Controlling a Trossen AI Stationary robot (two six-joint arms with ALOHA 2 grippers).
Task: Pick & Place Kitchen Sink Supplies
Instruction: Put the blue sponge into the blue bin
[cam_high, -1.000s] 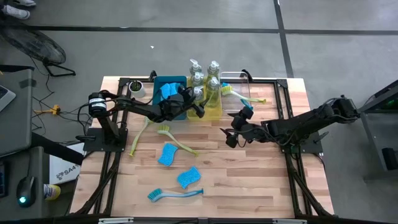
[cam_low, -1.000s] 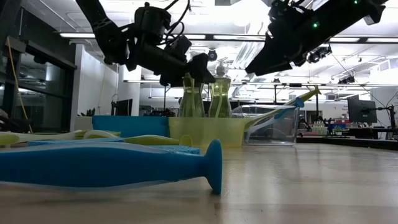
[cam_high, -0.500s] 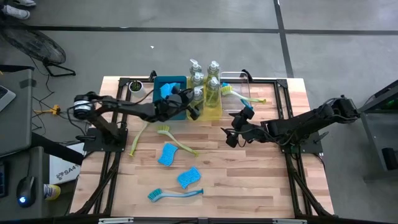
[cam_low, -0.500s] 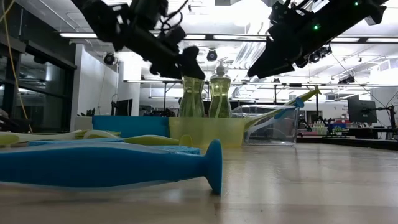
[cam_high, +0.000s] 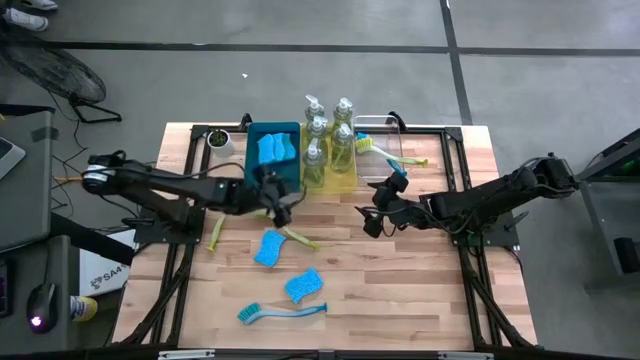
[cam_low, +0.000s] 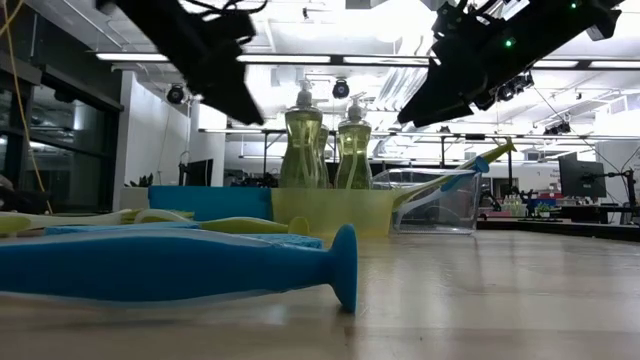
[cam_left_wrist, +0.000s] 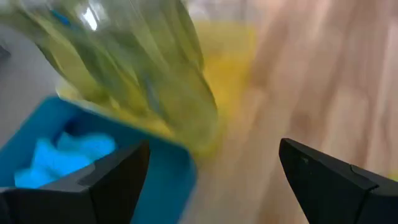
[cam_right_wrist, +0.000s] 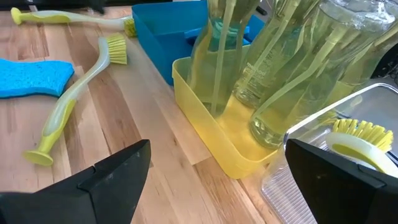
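Observation:
Several clear pump bottles of yellowish-green soap stand in a yellow tray at the far middle of the table; the tray also shows in the right wrist view. My left gripper is open and holds nothing; it hovers just near-left of the tray, beside the blue bin that holds blue sponges. My right gripper is open and hangs over bare wood right of the tray. On the table lie two blue sponges, yellow-green brushes and a blue brush.
A clear bin right of the tray holds a yellow-green brush. A small white cup stands at the far left. Bare wood lies at the table's near right. The blue brush handle fills the foreground of the low view.
My left gripper has drawn back from the bottles in the yellow tray, toward the table's left and near edge. The bottle it was at stays upright in the tray. The right arm has kept still.

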